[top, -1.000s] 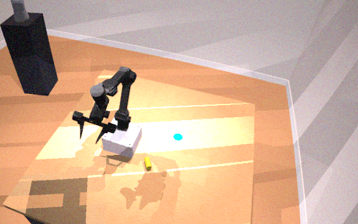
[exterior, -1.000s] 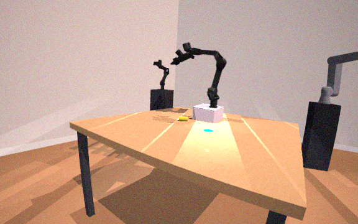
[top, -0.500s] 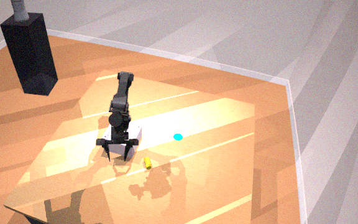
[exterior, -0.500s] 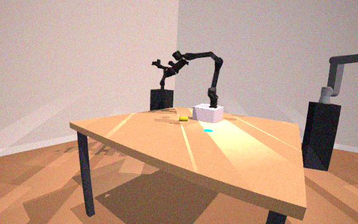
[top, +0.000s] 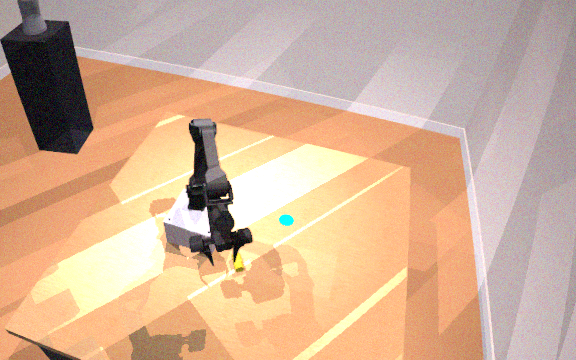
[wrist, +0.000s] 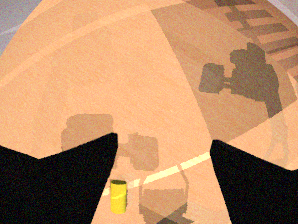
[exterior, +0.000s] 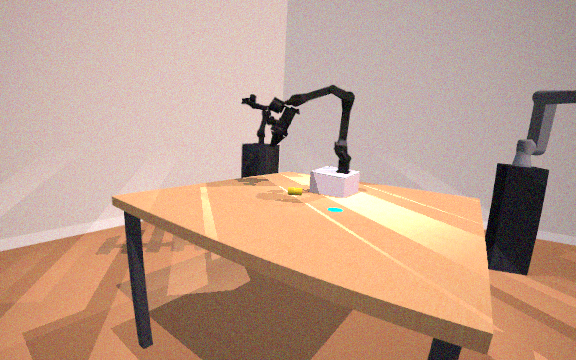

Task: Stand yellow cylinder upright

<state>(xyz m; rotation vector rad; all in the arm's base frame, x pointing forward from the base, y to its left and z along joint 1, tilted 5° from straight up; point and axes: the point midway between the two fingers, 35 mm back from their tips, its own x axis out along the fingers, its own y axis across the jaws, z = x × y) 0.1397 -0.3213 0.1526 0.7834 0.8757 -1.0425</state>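
Note:
The yellow tall cylinder (top: 238, 263) (exterior: 295, 191) (wrist: 118, 196) lies on its side on the table. In the wrist view it is at the lower left, beside the left finger. The cyan circle (top: 286, 220) (exterior: 335, 210) is flat on the table and bare; it is out of the wrist view. My gripper (top: 223, 262) (wrist: 165, 143) is open with nothing between its fingers. It points down and hangs well above the table. In the top view one finger overlaps the cylinder's upper end in the picture, but they do not touch.
The white base box (top: 185, 234) (exterior: 334, 183) under the arm stands close to the cylinder. A black pedestal (top: 48, 90) (exterior: 517, 220) with a grey arm stands off the table. Another black pedestal (exterior: 260, 161) with an arm stands behind the table. Arm shadows fall across the tabletop.

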